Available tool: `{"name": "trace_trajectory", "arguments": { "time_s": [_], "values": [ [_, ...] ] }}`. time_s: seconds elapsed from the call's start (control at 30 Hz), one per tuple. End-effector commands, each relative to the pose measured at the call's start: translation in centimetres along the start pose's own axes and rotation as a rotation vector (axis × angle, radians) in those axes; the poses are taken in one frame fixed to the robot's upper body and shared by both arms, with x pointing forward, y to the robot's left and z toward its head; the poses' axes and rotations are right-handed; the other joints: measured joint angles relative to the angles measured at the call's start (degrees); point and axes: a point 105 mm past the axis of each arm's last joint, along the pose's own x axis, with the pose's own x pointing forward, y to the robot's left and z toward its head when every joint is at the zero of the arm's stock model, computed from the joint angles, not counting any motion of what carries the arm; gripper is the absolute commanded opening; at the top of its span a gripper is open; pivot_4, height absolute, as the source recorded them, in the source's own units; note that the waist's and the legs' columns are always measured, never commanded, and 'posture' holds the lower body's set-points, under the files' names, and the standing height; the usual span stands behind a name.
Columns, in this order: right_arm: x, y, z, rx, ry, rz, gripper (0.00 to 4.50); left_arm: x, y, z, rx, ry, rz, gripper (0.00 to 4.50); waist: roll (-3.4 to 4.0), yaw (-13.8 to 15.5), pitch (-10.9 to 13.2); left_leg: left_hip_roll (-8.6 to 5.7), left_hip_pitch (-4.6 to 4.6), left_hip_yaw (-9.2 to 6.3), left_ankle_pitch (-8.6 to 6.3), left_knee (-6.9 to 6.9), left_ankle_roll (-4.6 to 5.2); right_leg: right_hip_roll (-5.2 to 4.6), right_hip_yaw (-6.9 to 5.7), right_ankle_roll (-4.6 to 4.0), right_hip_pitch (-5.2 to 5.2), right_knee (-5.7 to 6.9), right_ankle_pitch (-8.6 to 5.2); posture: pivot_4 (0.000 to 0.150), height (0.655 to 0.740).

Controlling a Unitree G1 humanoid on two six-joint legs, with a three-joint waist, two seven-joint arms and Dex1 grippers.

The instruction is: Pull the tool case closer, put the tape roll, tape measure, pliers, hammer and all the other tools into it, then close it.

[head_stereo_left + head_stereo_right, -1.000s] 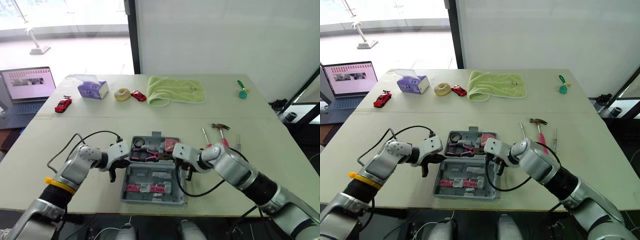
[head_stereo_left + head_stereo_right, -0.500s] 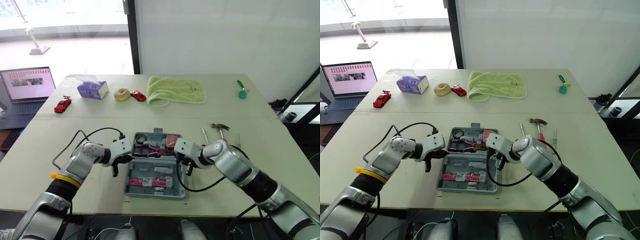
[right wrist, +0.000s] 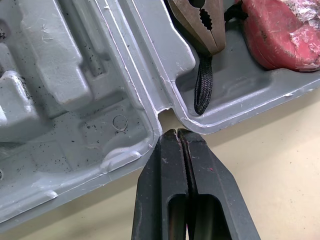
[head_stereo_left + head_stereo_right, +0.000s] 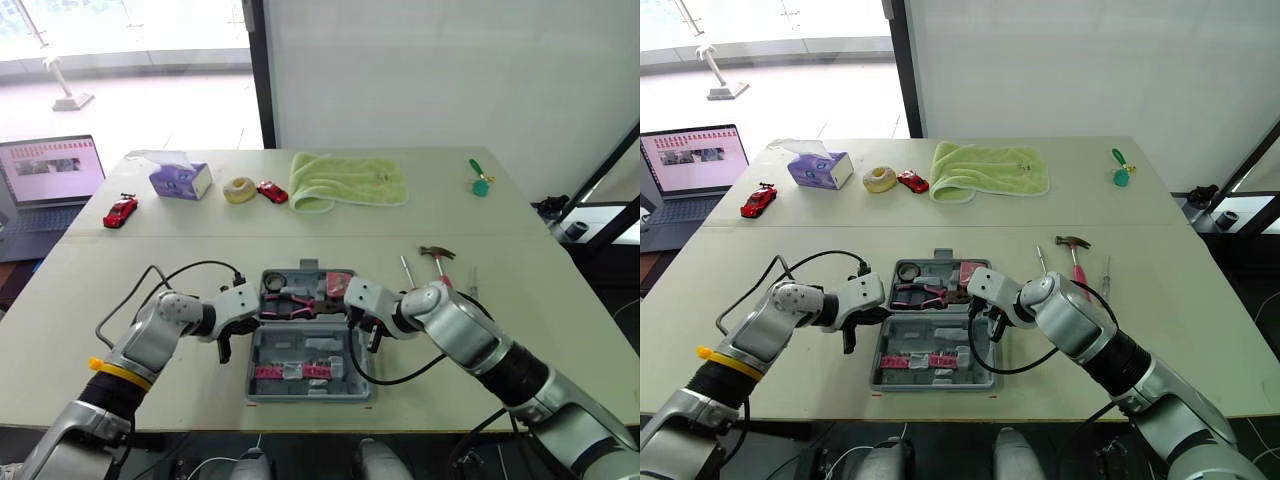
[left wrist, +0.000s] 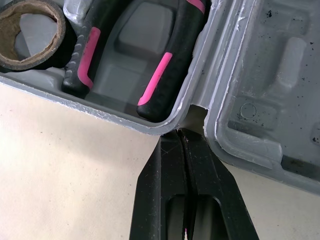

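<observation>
The grey tool case (image 4: 345, 352) lies open in the middle of the table near its front edge. Its far half holds a tape roll (image 4: 275, 281), pink-handled pliers (image 5: 165, 60) and a red tape measure (image 3: 280, 30). My left gripper (image 5: 182, 134) is shut, its tips pressed at the hinge notch on the case's left side. My right gripper (image 3: 176, 134) is shut too, with its tips at the hinge notch on the right side. On the table to the right of the case lie a hammer (image 4: 440, 262) and two screwdrivers (image 4: 405, 270).
At the back of the table lie a green towel (image 4: 348, 180), a tissue box (image 4: 180, 180), a cream roll (image 4: 239, 189), two red toy cars (image 4: 119, 211) and a green item (image 4: 480, 180). A laptop (image 4: 45, 180) stands off the left side.
The case and the shut right gripper have shifted slightly away from the table's front edge, and the case now lies squarer. The view itself has also shifted a little.
</observation>
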Motion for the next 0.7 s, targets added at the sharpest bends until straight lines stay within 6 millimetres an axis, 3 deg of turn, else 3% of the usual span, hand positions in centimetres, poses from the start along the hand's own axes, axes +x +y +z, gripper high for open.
{"name": "trace_trajectory", "arguments": {
  "time_s": [0.03, 0.23, 0.4, 0.5, 0.7],
  "values": [
    [0.0, 1.1, 1.4, -0.044, -0.048, 0.041, 0.0, 0.0, -0.4, 0.0, 0.007, -0.002, -0.017, 0.03, 0.0, 0.0, 0.0, 0.0, 0.0, 0.0, 0.0, 0.0, 0.0, 0.0, 0.0, 0.0, 0.0, 0.0, 0.0, 0.15, 0.74],
    [0.0, 1.1, 1.2, -0.046, -0.039, 0.039, 0.0, 0.1, -0.1, -0.2, 0.005, 0.004, -0.007, 0.03, 0.0, 0.0, 0.0, 0.0, 0.0, 0.0, 0.0, 0.0, 0.0, 0.0, 0.0, 0.0, 0.0, 0.0, 0.0, 0.15, 0.74],
    [-0.9, -0.8, -0.6, -0.004, -0.014, -0.031, 0.0, -0.8, 0.4, -0.7, -0.034, 0.005, 0.012, 0.03, 0.0, 0.2, 0.0, 0.0, 0.0, 0.0, 0.0, 0.0, 0.0, 0.0, 0.0, 0.0, 0.0, 0.0, 0.0, 0.15, 0.74],
    [-2.2, -1.9, -1.9, 0.005, -0.023, -0.07, 0.0, -2.2, 1.3, -1.1, -0.073, 0.005, 0.051, 0.03, -0.01, 0.3, 0.0, 0.0, -0.04, 0.0, 0.0, 0.0, 0.0, -0.01, 0.0, 0.0, -0.02, -0.01, 0.0, 0.15, 0.74],
    [-7.8, -2.1, -3.3, 0.02, -0.211, -0.09, 0.0, -7.7, 3.0, -2.0, -0.12, -0.061, 0.125, 0.03, -0.03, 0.3, 0.3, 0.0, -0.06, 0.0, 0.0, -0.03, 0.0, -0.01, 0.0, 0.0, -0.06, -0.01, -0.01, 0.15, 0.74]
  ]
}}
